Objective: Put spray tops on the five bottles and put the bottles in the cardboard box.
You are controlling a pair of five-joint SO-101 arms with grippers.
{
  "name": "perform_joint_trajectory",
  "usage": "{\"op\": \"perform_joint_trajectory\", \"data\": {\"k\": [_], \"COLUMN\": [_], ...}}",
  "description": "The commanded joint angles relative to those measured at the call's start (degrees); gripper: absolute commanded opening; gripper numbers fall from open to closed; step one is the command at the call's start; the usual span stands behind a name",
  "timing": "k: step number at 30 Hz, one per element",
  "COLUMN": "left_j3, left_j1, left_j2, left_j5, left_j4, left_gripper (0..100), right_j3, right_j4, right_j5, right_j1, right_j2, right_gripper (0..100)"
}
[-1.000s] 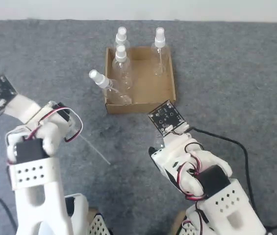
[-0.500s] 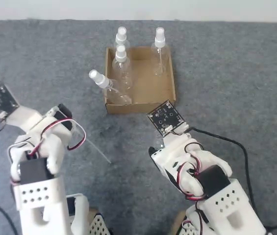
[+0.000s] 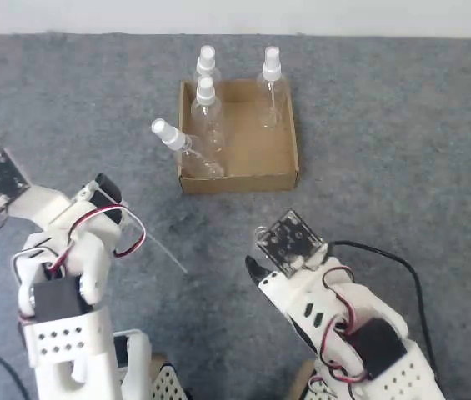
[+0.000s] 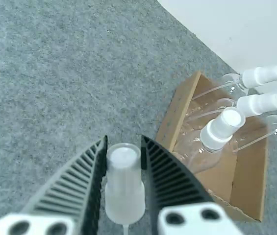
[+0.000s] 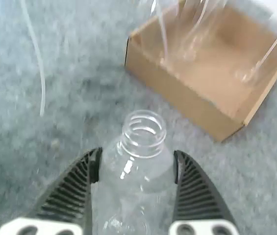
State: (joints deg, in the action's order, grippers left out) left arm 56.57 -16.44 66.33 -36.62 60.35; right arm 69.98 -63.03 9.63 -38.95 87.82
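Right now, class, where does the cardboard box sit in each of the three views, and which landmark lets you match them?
High view: the cardboard box sits far middle, ahead of both arms.
Left wrist view: it lies beyond the left tool, which grips a spray top.
Right wrist view: it lies beyond the right tool, which grips an open bottle.
Shared landmark: the clear bottles standing in it.

Grey carpet [image 3: 402, 125] covers the surface; a white wall [image 3: 235, 15] behind it.
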Motion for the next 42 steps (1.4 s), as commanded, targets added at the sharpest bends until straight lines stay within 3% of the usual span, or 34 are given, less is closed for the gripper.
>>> {"op": "perform_joint_trajectory", "data": {"k": [1,14,31,42], "left_j3": [-1.0,-9.0,-23.2,-23.3], "left_j1": [0.3,0.7,14.6,21.7], "left_j2": [1.2,1.2,1.1,1.2], "left_j5": [0.2,0.1,0.4,0.2], "left_j4": [-1.8,-1.8,-4.3,-4.7], "left_gripper": [1,1,1,1], "right_j3": [0.7,5.2,10.4,10.6], "right_j4": [1.6,3.6,6.1,6.1], "right_j5": [1.1,4.9,5.0,5.1], "right_j1": [-0.7,-0.7,-0.8,-0.7], "right_j2": [5.7,13.1,16.1,16.1], "right_gripper": [3.5,3.1,3.0,3.0]}}
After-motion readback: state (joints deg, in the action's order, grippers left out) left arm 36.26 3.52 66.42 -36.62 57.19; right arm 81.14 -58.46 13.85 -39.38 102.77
